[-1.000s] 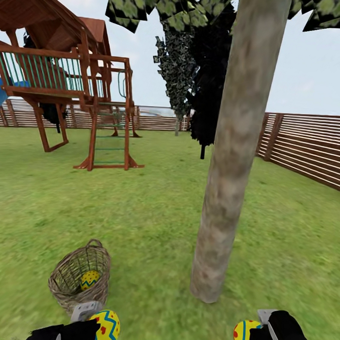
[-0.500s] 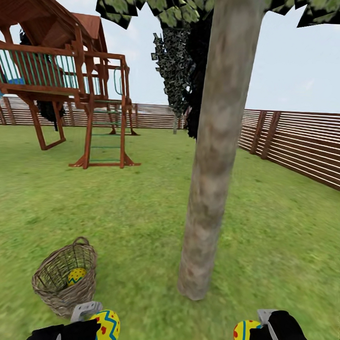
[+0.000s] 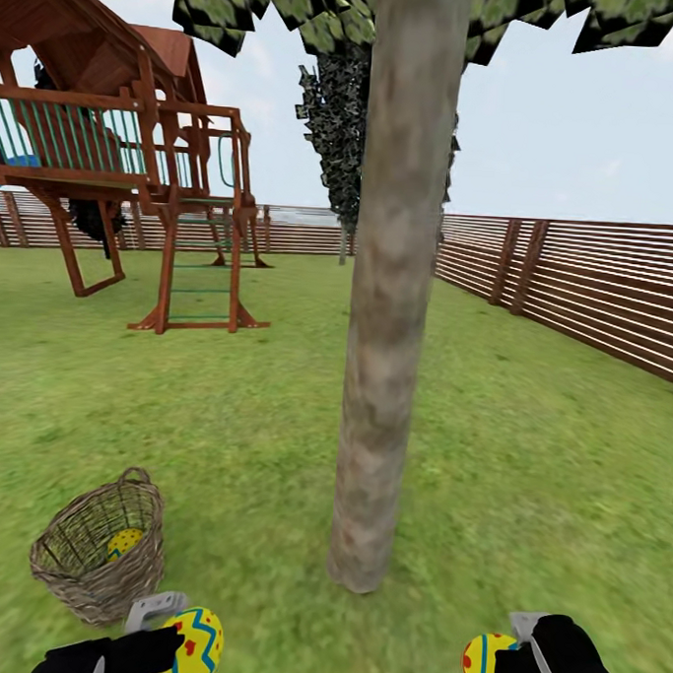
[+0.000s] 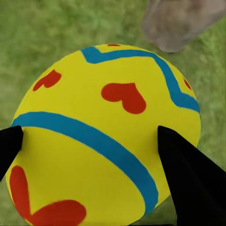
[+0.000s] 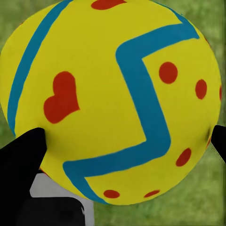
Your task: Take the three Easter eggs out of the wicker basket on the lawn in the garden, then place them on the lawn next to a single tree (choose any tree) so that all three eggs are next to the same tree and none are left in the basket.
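The left gripper (image 3: 177, 644) and the right gripper (image 3: 505, 666) are each gripping one egg (image 3: 194, 646) (image 3: 484, 665) near the tree (image 3: 379, 378); a third egg (image 3: 123, 541) is lying in the basket (image 3: 93, 551) on the lawn (image 3: 528, 455).

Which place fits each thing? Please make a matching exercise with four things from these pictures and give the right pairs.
Things:
1. egg in the left gripper
2. egg in the right gripper
3. third egg
4. tree trunk

Places or states:
A. lying inside the wicker basket
B. standing upright on the lawn
C. held at the head view's lower right
D. held just below the basket in the head view

Pairs: 1-D, 2-C, 3-A, 4-B
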Controlling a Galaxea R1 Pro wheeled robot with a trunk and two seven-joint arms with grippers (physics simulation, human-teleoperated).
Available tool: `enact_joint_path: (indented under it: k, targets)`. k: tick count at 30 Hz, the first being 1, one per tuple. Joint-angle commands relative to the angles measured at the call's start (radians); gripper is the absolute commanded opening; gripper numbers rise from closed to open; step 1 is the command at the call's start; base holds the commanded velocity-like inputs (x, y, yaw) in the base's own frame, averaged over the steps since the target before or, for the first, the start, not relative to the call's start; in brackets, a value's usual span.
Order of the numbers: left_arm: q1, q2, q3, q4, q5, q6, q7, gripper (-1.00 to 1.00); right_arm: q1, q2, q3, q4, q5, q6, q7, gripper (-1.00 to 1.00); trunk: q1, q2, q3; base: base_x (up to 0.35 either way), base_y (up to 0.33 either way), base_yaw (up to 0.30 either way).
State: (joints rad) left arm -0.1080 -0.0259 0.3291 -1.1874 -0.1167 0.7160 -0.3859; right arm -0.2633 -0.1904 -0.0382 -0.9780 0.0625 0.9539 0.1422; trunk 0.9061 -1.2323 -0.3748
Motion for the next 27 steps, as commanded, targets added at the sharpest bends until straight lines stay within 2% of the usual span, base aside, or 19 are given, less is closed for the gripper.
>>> enact_joint_path:
  k: [1,7,10,15,21,27]
  targets:
    - [-0.001,0.013,0.006,-0.005,-0.009,0.007,-0.01,-1.0,-0.001,0.0,-0.001,-0.001,0.007,0.003,0.008,-1.0,0.0,-0.001,-0.001,0.0,-0.301,0.0]
    - [-0.001,0.022,0.006,-0.009,-0.008,0.009,-0.01,-1.0,-0.001,-0.002,-0.005,-0.001,0.008,0.002,0.008,-1.0,0.0,-0.001,-0.001,0.0,-0.271,0.0]
    - [-0.001,0.02,0.003,-0.008,-0.008,0.008,-0.011,-1.0,-0.001,-0.024,-0.005,0.001,0.006,-0.003,0.007,-1.0,0.0,-0.001,-0.001,0.0,-0.233,0.0]
    - [-0.001,0.017,0.002,-0.008,-0.005,-0.002,-0.015,-1.0,-0.001,-0.023,-0.002,0.001,0.006,-0.006,0.007,-1.0,0.0,-0.001,-0.001,0.018,-0.114,0.0]
    - [-0.001,0.019,-0.002,-0.006,-0.006,-0.004,-0.016,-1.0,-0.001,-0.023,-0.002,0.001,0.008,-0.005,0.007,-1.0,0.0,-0.001,-0.001,0.249,-0.186,0.0]
    - [-0.001,0.019,-0.006,-0.007,-0.006,-0.004,-0.016,-1.0,-0.001,-0.021,-0.002,0.001,0.008,-0.004,0.007,-1.0,0.0,-0.001,-0.001,0.321,-0.056,0.0]
